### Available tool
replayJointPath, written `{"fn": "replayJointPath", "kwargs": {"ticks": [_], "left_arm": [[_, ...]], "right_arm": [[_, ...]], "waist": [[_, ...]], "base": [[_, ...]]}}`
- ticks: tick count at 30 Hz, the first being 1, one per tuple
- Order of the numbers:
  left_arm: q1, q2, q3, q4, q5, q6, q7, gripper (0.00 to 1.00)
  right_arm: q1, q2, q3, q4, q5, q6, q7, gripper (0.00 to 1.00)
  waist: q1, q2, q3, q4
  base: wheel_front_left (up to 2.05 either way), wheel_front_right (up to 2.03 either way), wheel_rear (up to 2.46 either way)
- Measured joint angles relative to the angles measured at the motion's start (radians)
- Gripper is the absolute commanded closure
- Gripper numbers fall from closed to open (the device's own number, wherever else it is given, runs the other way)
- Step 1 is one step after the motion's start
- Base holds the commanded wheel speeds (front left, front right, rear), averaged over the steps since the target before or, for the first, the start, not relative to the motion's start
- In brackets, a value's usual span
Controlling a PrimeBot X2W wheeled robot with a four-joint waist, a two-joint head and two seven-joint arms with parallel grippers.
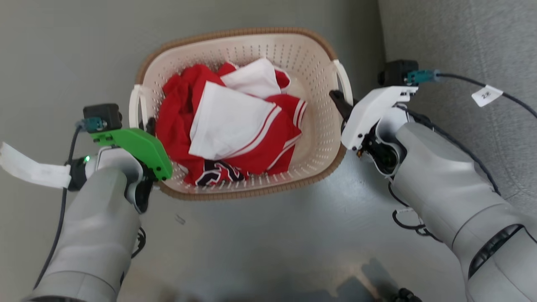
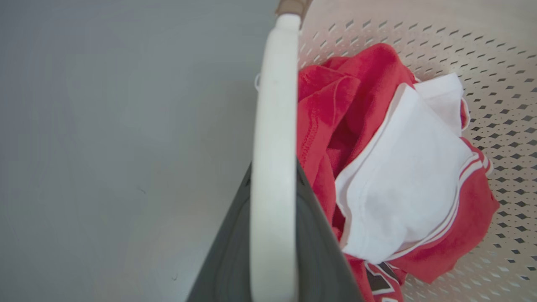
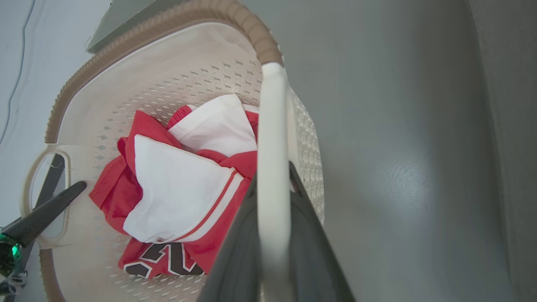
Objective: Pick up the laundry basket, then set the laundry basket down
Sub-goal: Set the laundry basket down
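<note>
The left gripper is closed narrow across the left handle, its forearm low and angled inward. The laundry basket hangs or sits between both arms above the grey floor (which, I cannot tell), long axis gripper to gripper. The right gripper likewise pinches the right handle.

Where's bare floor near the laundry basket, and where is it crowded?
Bare: grey floor left of the laundry basket and along its near side. Crowded: right side, where a tagged cable and textured grey surface flank the right gripper.
</note>
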Motion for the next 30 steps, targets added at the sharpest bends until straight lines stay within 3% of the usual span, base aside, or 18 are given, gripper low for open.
{"fn": "replayJointPath", "kwargs": {"ticks": [30], "left_arm": [[-0.203, 0.022, -0.003, -0.004, 0.049, 0.017, -0.095, 1.0]], "right_arm": [[-0.19, -0.007, 0.001, -0.01, -0.027, 0.0, -0.11, 1.0]], "waist": [[0.0, 0.0, 0.313, 0.011]], "base": [[0.0, 0.0, 0.0]]}}
